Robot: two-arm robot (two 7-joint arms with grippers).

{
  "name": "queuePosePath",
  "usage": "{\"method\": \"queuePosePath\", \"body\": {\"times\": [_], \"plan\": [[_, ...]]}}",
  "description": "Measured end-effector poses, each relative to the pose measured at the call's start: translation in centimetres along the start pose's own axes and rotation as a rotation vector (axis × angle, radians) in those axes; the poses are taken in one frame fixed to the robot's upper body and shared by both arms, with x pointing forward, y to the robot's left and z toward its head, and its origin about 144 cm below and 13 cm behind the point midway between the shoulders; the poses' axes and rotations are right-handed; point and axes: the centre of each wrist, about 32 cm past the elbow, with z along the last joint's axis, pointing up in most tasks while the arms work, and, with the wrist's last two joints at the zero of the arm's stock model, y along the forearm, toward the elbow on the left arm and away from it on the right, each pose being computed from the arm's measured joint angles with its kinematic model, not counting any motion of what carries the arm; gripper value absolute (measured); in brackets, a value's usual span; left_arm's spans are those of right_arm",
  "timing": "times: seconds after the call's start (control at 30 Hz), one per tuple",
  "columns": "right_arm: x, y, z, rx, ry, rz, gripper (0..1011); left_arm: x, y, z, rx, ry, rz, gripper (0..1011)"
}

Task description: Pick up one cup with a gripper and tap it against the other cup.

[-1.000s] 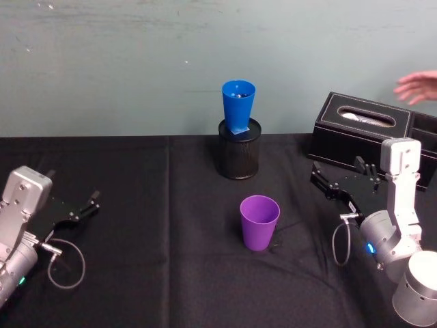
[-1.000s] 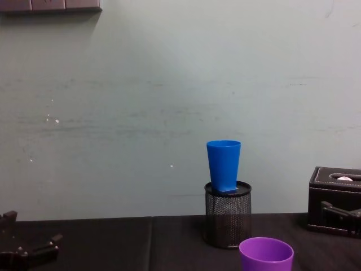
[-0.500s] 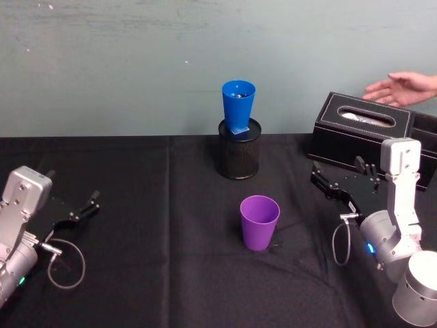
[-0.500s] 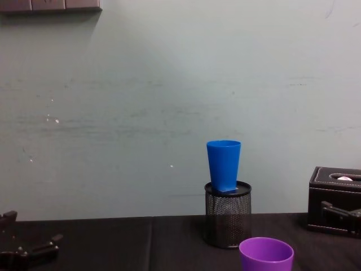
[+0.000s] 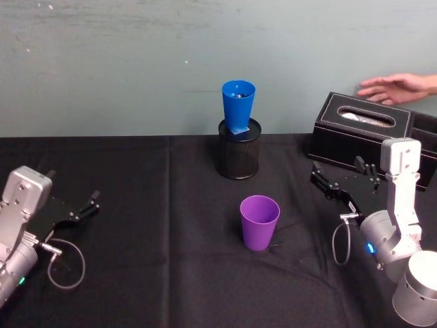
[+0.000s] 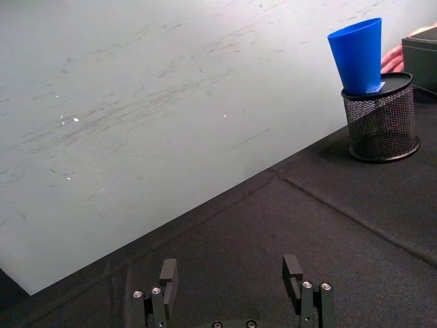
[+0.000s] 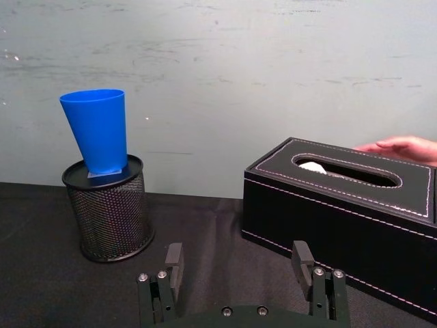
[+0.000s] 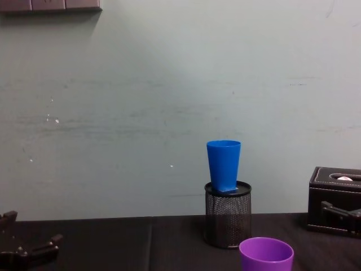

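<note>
The purple cup (image 5: 259, 222) stands upright at the centre of the head view on the black counter (image 5: 157, 273), its long axis vertical and its rim facing up. The blue cup (image 5: 237, 106) sits above it in the frame, on top of the mesh holder (image 5: 238, 157). Your right gripper (image 5: 336, 186) is at the right of the frame with its fingers spread and nothing held. The purple cup lies to its left and a little lower. Your left gripper (image 5: 80, 210) is also released, at the lower left, well apart. I judge the right arm is nearer, so you should use it.
</note>
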Motion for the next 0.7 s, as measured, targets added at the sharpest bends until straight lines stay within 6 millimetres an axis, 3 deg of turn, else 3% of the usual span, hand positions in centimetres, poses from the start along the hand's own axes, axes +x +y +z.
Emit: {"method": "queuePosePath", "body": {"times": [0.7], "plan": [[0.00,0.00,0.00,0.000,0.000,0.000,1002,0.00,0.00,0.00,0.000,0.000,0.000,1000]]}}
